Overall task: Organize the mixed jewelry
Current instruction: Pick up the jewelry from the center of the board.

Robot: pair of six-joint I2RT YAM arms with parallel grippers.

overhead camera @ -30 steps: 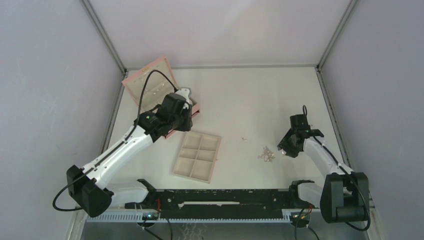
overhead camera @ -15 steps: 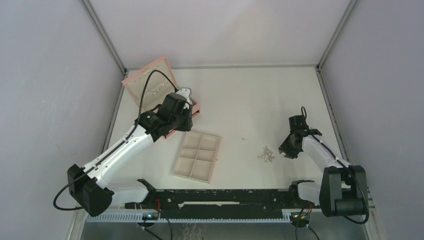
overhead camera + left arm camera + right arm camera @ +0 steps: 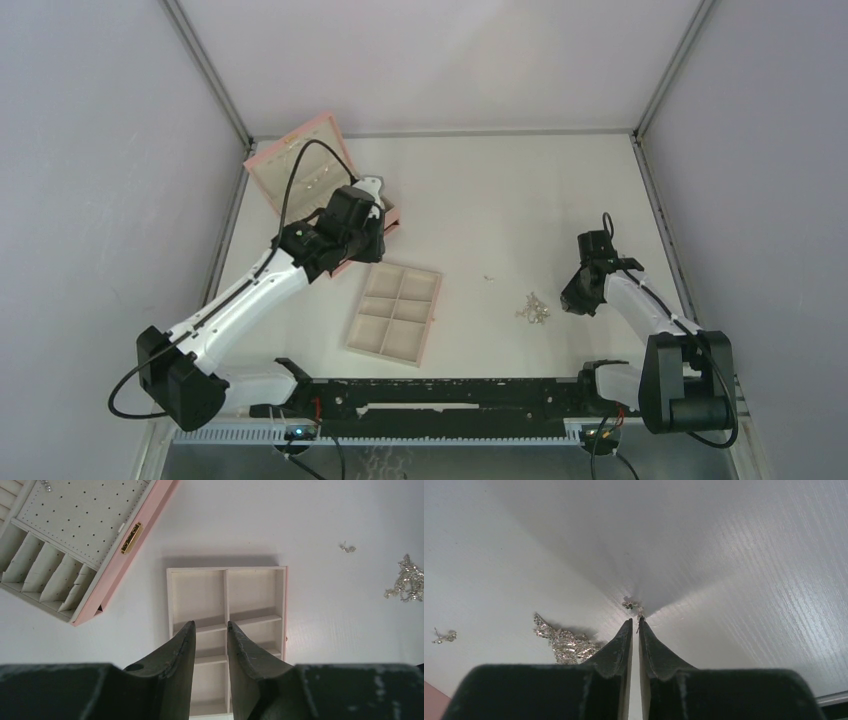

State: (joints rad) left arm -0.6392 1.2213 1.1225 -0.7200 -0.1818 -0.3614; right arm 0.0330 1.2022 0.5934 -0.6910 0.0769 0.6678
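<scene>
**A:** Mixed jewelry (image 3: 533, 308): where does it lie, taken from the right gripper (image 3: 634, 623)?

**B:** We see the chain cluster (image 3: 564, 642) on the table (image 3: 749, 580) just to the left of that gripper's fingers, close beside the left one. A loose piece (image 3: 444, 636) lies farther left, well apart from the cluster. A tiny stud (image 3: 629, 604) sits right at the fingertips.

**A:** And the jaws there?

**B:** They are drawn almost together, with only a thin slit between them. We cannot tell whether the stud is pinched or merely lying at the tips.

**A:** What do we have at the left gripper (image 3: 210, 626)?

**B:** Its fingers stand slightly apart, and a strip of the beige tray (image 3: 170, 600) shows through the gap. That tray lies below and just ahead of the fingertips. The pink box (image 3: 145, 527) is ahead to the left and lies open, with its dotted panel and slots showing. From this gripper the cluster and the loose piece are far off to the front right, well apart from both tray and box.
</scene>
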